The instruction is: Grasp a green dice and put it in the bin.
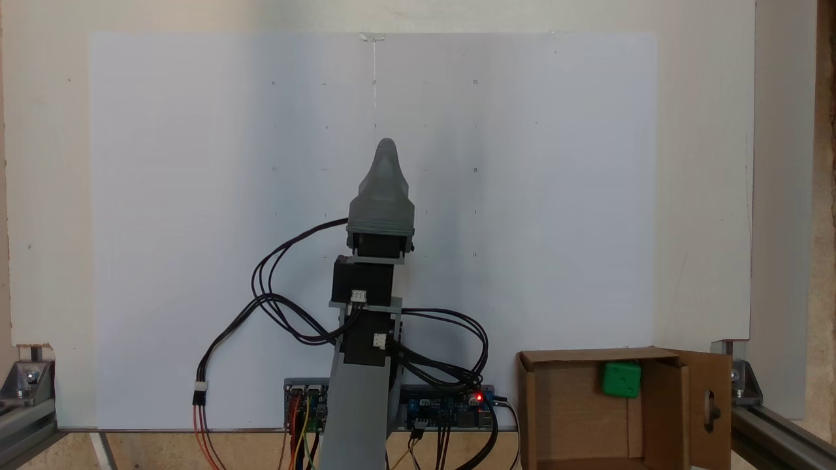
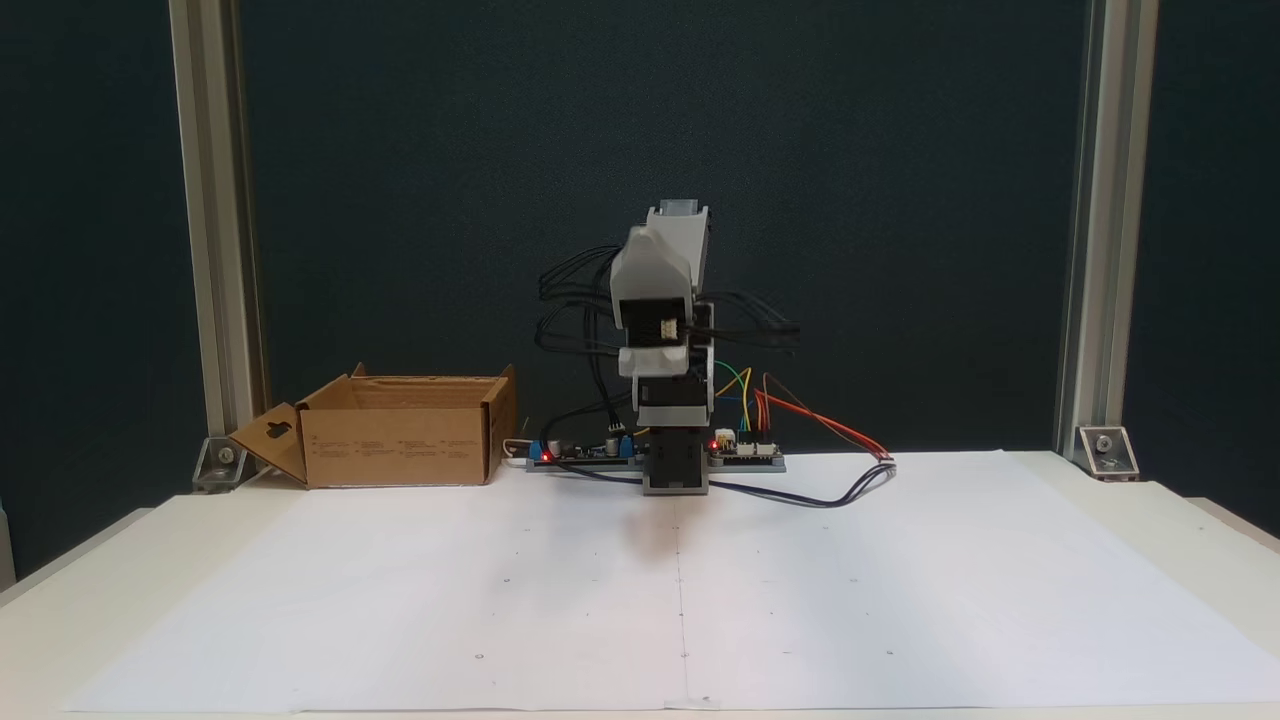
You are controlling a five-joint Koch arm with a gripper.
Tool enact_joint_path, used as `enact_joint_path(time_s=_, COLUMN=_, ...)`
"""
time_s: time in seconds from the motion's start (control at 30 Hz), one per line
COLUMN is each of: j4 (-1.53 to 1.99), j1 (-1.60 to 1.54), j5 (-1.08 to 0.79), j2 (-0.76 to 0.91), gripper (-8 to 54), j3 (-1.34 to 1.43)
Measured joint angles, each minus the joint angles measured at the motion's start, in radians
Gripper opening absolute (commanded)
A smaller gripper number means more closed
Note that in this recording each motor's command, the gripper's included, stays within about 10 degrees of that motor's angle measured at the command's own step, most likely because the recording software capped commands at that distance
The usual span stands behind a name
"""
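One green dice (image 1: 621, 379) lies inside the bin (image 1: 659, 408), against the wall farthest from the camera in the downward-looking fixed view, well to the right of the claw (image 1: 386, 149) and nearer the arm's base (image 2: 676, 470) than the claw tip is. It rests on the cardboard floor, clear of the arm, so the delivery step reads as complete.

The claw sits over the middle of the white paper sheet (image 1: 196, 228), raised off it, with nothing between its fingers. In the downward view the two fingers overlap into a single tapered grey shape; in the front-facing fixed view the claw (image 2: 678, 212) is folded above the upper joints and seen end-on. Whether the fingers stand apart or together cannot be told.

The arm is folded compactly above its base, probably a rest pose chosen to keep the links clear of the sheet and of the box.

The bin stands at the sheet's edge beside the controller boards (image 2: 745, 452), to the claw's right in the downward view and to its left in the front view. Its side flap (image 2: 268, 440), with a cut-out handle hole, hangs outward, leaving the top open for a drop from above.

Cables (image 1: 287, 307) loop loosely from the joints, slack enough to allow reach.
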Motion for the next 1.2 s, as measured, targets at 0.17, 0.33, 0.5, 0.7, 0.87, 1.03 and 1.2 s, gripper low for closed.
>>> enact_joint_path(time_s=0.17, j4=-0.046, j1=0.0, j5=0.0, j2=0.0, gripper=44.0, j3=0.097)
enact_joint_path(time_s=0.33, j4=-0.147, j1=-0.002, j5=0.0, j2=-0.002, gripper=43.9, j3=0.184)
enact_joint_path(time_s=0.5, j4=-0.198, j1=-0.002, j5=0.0, j2=0.0, gripper=43.9, j3=0.233)
enact_joint_path(time_s=0.7, j4=-0.219, j1=-0.002, j5=0.0, j2=0.0, gripper=44.4, j3=0.245)
enact_joint_path(time_s=0.87, j4=-0.219, j1=-0.002, j5=0.0, j2=0.0, gripper=44.5, j3=0.245)
enact_joint_path(time_s=1.03, j4=-0.219, j1=-0.002, j5=0.0, j2=0.0, gripper=44.5, j3=0.245)
enact_joint_path(time_s=1.2, j4=-0.219, j1=0.0, j5=0.0, j2=0.0, gripper=44.5, j3=0.245)
